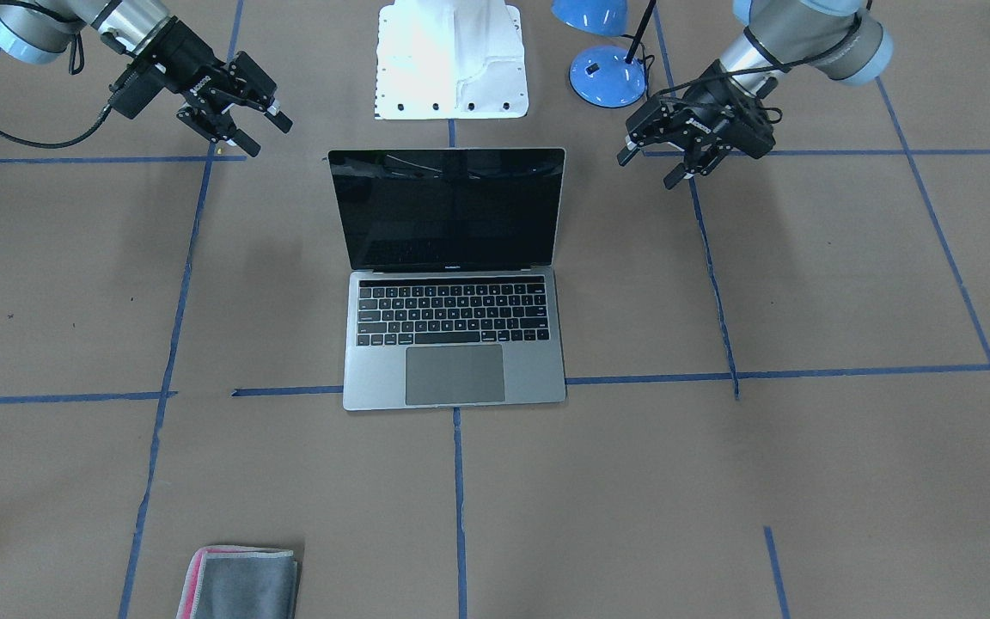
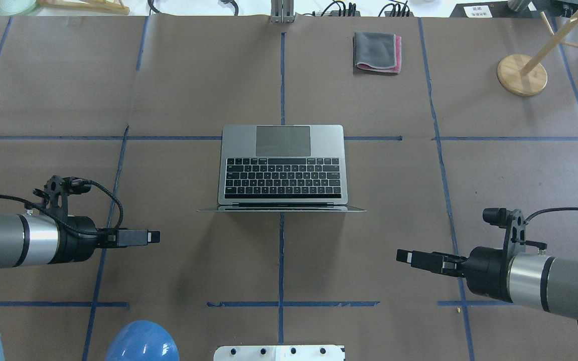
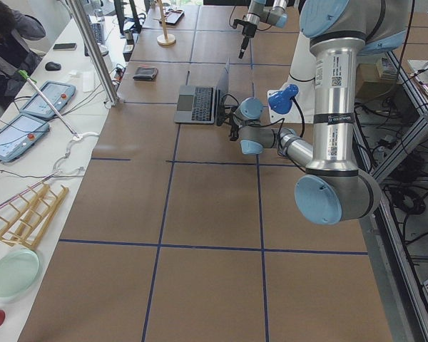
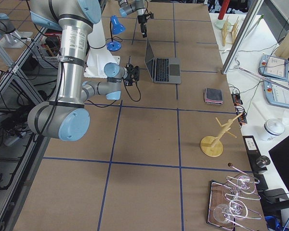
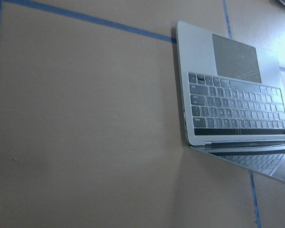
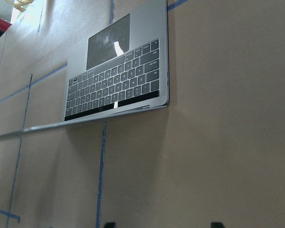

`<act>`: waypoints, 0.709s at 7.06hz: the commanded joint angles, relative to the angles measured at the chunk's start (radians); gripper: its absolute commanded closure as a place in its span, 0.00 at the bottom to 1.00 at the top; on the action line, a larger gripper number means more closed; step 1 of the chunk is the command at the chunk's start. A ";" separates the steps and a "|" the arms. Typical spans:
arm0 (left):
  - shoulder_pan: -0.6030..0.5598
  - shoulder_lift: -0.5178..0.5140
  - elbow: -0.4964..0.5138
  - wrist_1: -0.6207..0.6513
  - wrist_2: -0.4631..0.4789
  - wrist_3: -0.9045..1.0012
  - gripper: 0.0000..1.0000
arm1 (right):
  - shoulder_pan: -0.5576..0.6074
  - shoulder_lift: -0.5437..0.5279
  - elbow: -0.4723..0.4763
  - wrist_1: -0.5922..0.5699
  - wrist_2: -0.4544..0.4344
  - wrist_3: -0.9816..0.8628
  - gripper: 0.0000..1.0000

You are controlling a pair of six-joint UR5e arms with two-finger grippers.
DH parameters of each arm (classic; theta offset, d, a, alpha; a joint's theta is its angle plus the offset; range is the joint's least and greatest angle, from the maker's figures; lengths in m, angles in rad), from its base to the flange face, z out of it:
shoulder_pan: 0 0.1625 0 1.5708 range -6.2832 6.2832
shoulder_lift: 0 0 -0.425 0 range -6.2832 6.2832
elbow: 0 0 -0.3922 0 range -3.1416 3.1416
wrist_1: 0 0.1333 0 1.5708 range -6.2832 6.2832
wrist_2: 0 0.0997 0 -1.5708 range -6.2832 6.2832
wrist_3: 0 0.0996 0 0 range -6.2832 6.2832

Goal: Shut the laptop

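Observation:
The laptop (image 1: 452,344) stands open in the middle of the table, its black screen upright and its keyboard towards the operators' side. It also shows in the overhead view (image 2: 281,170), the left wrist view (image 5: 232,104) and the right wrist view (image 6: 118,80). My left gripper (image 1: 647,170) is open and empty. It hovers beside the lid on my left (image 2: 154,236), apart from it. My right gripper (image 1: 267,136) is open and empty. It hovers on the other side (image 2: 401,255), also apart from the laptop.
A blue desk lamp (image 1: 607,73) stands behind the laptop next to the white robot base (image 1: 452,60). A folded grey-and-pink cloth (image 2: 377,50) and a wooden stand (image 2: 522,75) are at the far side. Blue tape lines cross the brown table.

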 commanded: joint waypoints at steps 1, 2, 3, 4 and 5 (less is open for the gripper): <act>0.078 -0.028 0.000 0.002 0.058 0.000 0.32 | -0.125 0.005 0.002 0.000 -0.155 -0.004 0.57; 0.080 -0.060 0.000 0.007 0.060 -0.009 0.63 | -0.135 0.037 0.005 -0.006 -0.183 -0.004 0.76; 0.078 -0.098 0.000 0.008 0.058 -0.011 0.87 | -0.135 0.097 0.005 -0.049 -0.226 -0.003 0.88; 0.080 -0.123 0.002 0.011 0.057 -0.013 0.97 | -0.135 0.148 0.002 -0.090 -0.252 -0.004 0.96; 0.078 -0.146 0.005 0.011 0.055 -0.023 0.99 | -0.135 0.176 -0.002 -0.094 -0.254 -0.003 0.98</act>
